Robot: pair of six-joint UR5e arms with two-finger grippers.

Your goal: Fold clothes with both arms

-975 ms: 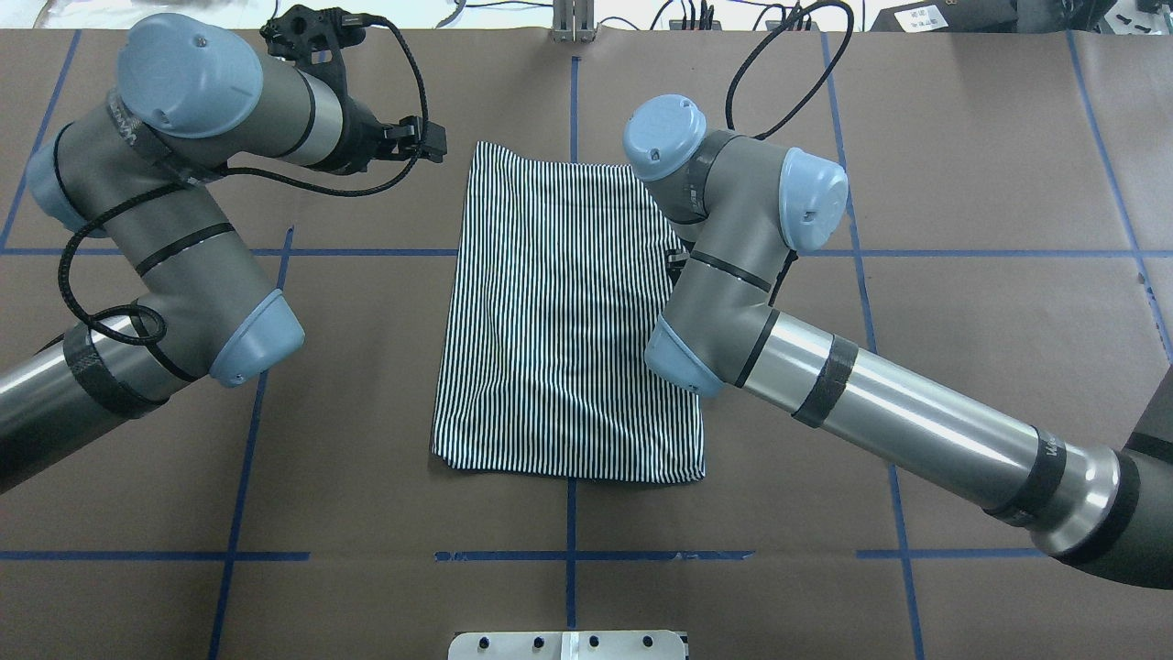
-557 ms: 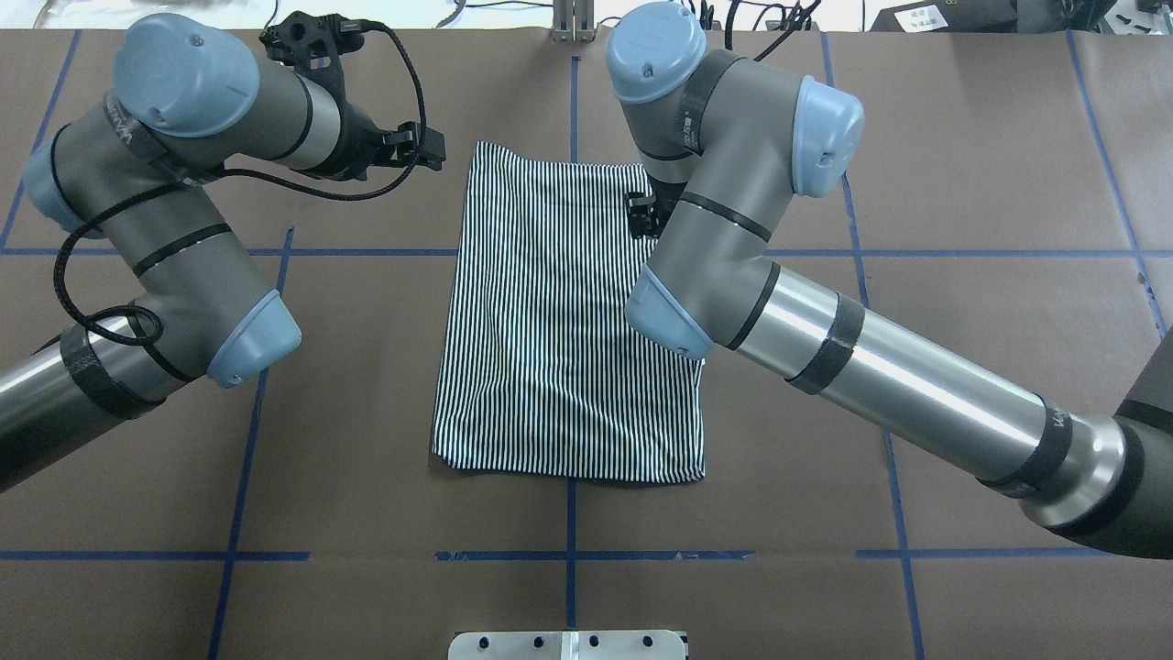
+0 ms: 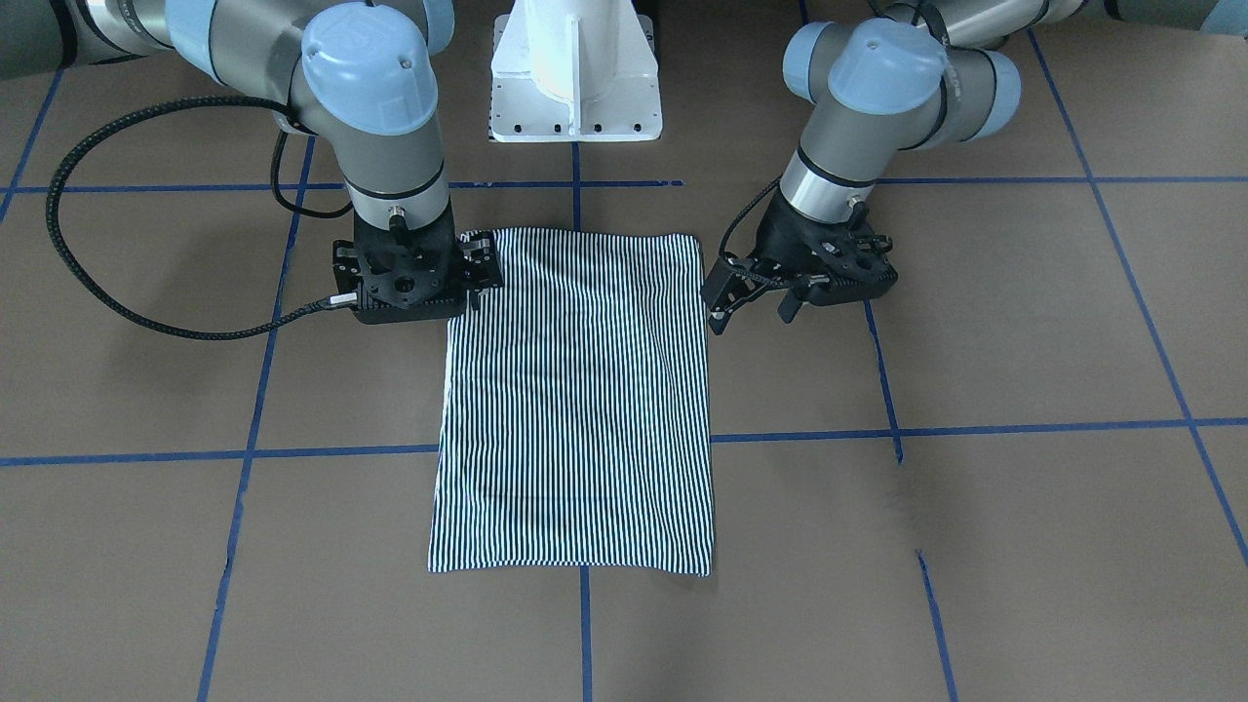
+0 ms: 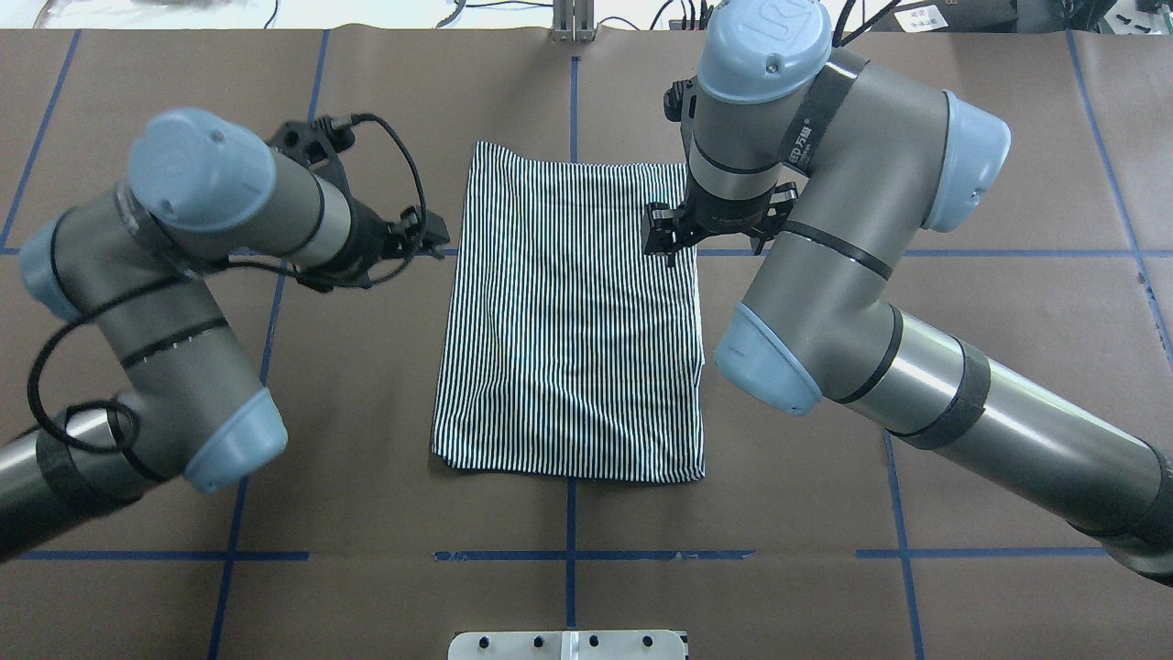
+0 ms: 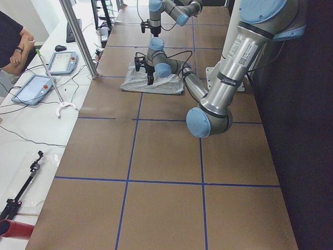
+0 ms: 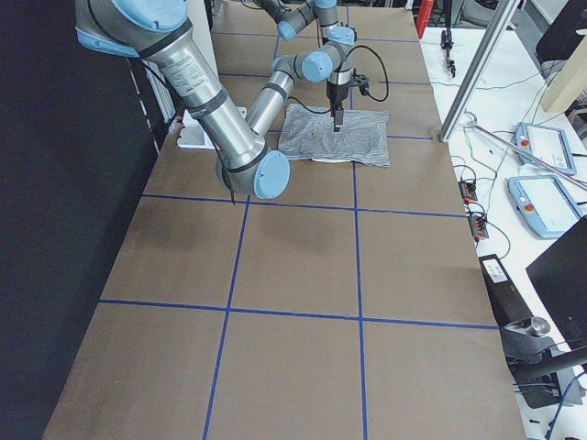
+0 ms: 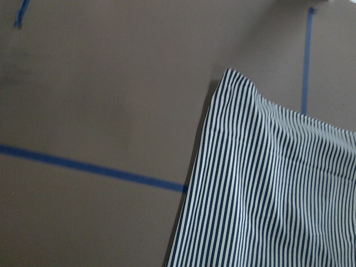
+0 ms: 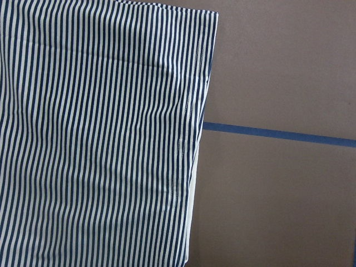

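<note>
Two arms worked over the brown tabletop (image 4: 1008, 137), w/ one polo shirt (image 4: 568, 321) lying flat at its middle, folded into a tall rectangle, stripes running along its length. No collar or placket showed; only a thin cream strip peeked out under the striped layer at one long edge in the right wrist cam. The shirt lay across the centre blue tape line (image 4: 570, 522) and a cross line of the grid. The left arm (image 4: 165, 302) came in bent, and the left tool (image 3: 753, 304) hung just beside the shirt's left long edge, clear of the cloth, over bare paper. Its fingers stood apart w/ nothing btwn them. The right arm (image 4: 1008, 412) reached across, wrist pointing down, and the right tool (image 4: 669, 240) hung above the shirt's right long edge. It was raised off the fabric and held no cloth; its fingers were parted. Both wrist cams looked down on a shirt corner plus tape, no fingers in shot. A white pedestal base (image 3: 575, 78) stood at the robot's side of the tabletop. Side views showed a white bench w/ two tablet-like pendants (image 5: 34, 88) and a person (image 5: 13, 41) at the frame's corner.
</note>
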